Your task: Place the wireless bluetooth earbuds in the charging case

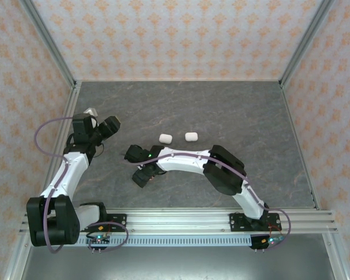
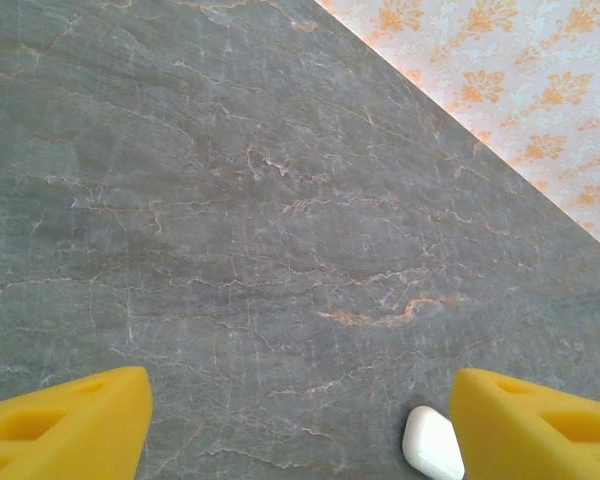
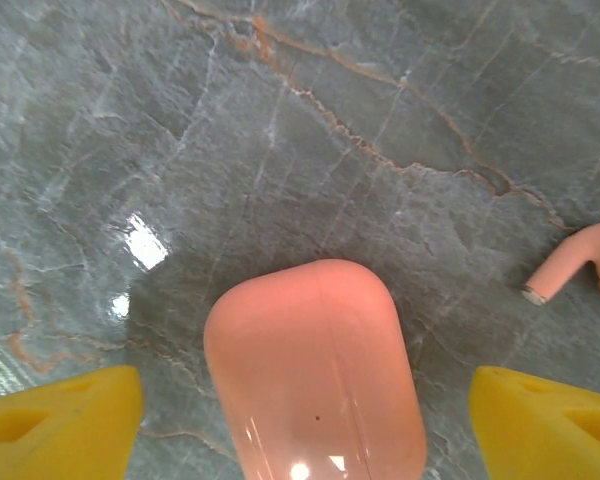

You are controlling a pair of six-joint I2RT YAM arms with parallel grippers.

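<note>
Right gripper (image 3: 300, 420), jaws apart, straddles the glossy coral-pink rounded case (image 3: 315, 350) near the bench's (image 1: 233, 111) front edge, probably to clamp it; left gripper (image 2: 300, 425) also apart.

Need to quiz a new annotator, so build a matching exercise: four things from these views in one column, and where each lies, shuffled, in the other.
Things
1. coral case
2. coral earbud
3. white object
4. two white cases

Places
A. side by side, near the middle of the top view
B. next to one finger of the left gripper
C. centred between the fingers of the right gripper, clear of both
D. at the right edge of the right wrist view, outside the fingers

Pairs: 1-C; 2-D; 3-B; 4-A
</note>
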